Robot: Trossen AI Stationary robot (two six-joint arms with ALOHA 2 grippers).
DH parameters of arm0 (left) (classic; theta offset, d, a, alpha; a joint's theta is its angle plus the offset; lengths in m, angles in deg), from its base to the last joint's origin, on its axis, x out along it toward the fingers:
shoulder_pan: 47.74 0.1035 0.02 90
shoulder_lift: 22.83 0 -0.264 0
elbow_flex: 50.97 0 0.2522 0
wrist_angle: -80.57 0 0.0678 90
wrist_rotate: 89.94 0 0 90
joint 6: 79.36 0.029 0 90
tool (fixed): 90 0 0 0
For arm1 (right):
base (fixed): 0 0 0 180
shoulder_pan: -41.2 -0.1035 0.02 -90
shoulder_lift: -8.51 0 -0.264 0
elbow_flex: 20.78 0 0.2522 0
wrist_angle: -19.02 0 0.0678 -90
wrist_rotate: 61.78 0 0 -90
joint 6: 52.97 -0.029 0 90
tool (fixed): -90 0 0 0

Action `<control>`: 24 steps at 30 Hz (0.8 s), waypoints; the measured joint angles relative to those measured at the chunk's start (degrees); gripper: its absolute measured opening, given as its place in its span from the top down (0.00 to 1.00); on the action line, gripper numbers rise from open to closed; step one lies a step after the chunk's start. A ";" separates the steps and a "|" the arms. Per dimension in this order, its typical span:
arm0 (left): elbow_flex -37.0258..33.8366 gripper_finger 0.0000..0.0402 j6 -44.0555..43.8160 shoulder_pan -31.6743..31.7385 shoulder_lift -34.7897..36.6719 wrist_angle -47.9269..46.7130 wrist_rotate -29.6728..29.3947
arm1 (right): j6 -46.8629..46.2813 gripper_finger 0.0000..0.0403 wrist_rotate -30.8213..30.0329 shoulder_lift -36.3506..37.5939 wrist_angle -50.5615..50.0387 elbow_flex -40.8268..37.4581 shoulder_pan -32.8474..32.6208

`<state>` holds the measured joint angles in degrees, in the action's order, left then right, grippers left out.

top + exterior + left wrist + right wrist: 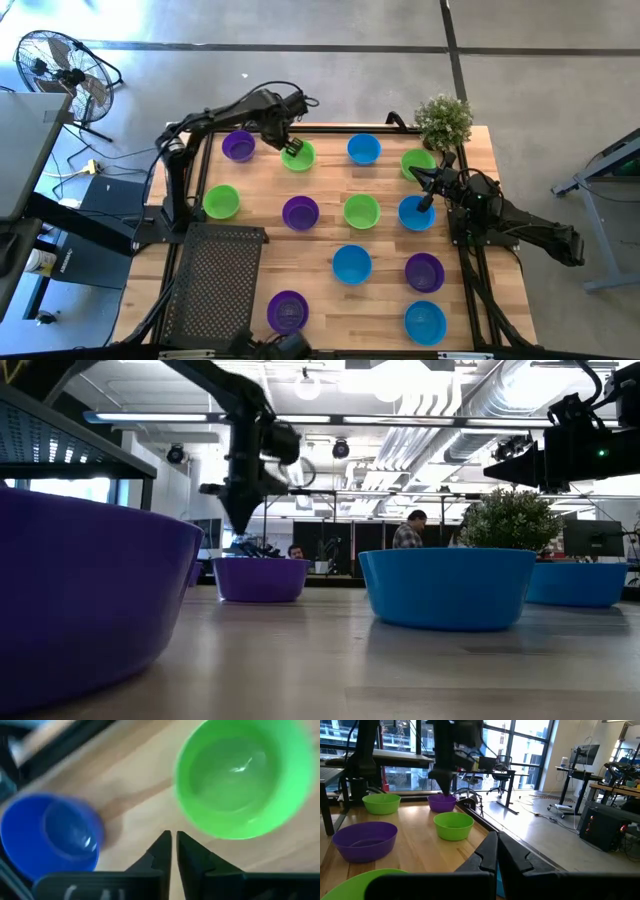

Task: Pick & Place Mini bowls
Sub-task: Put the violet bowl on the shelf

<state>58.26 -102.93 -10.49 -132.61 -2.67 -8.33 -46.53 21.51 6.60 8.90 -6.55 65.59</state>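
As I read the table (pixel 250 300) from its near edge toward the far edge, the near row holds a purple bowl (pixel 288 310) and a blue bowl (pixel 425 321), both well apart from either gripper. Next come a blue bowl (pixel 352 264) and a purple bowl (pixel 424 271).

The middle row runs green bowl (pixel 221 201), purple bowl (pixel 300 212), green bowl (pixel 361 210), blue bowl (pixel 416 213). My right gripper (pixel 424 203) hangs just beyond this last blue bowl at the table's right side; in the right wrist view its fingers (pixel 487 855) stand pressed together with nothing between them.

The far row runs purple bowl (pixel 238 146), green bowl (pixel 298 155), blue bowl (pixel 364 149), green bowl (pixel 418 164), with a potted plant (pixel 443 120) at the far right corner. My left gripper (pixel 292 148) hangs above the far green bowl's rim. In the left wrist view the fingertips (pixel 161 847) show only a thin slit between them and hold nothing; that green bowl (pixel 245 777) lies just beyond the tips, empty and upright, and a purple bowl (pixel 50 835) sits off to one side of it.

In the low view, people (pixel 408 530) show in the room behind the table.
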 joint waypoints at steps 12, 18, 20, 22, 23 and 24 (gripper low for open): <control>0.20 0.63 -9.69 -2.79 -3.08 -2.73 -4.32 | 0.00 1.00 0.00 0.02 0.00 0.00 0.00; 0.20 0.63 -12.25 -2.11 -3.08 -5.00 -6.57 | -0.02 1.00 0.01 0.01 0.02 0.00 -0.02; 0.20 0.64 -12.24 -1.97 -3.08 -5.20 -5.93 | 0.00 1.00 0.00 0.01 0.00 0.00 -0.02; 0.22 0.64 -12.27 -1.97 -3.77 -5.59 -6.34 | -0.02 1.00 0.00 0.00 0.02 0.00 0.00; 0.28 0.64 -12.52 -1.99 -4.56 -5.64 -6.82 | -0.02 1.00 0.02 0.00 0.00 0.00 0.00; 0.26 0.64 -12.74 -2.01 -5.44 -6.06 -6.79 | 0.00 1.00 0.02 0.00 0.02 0.00 0.00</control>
<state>58.52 -115.67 -12.50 -138.05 -8.72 -15.11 -46.54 21.53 6.60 8.92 -6.55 65.58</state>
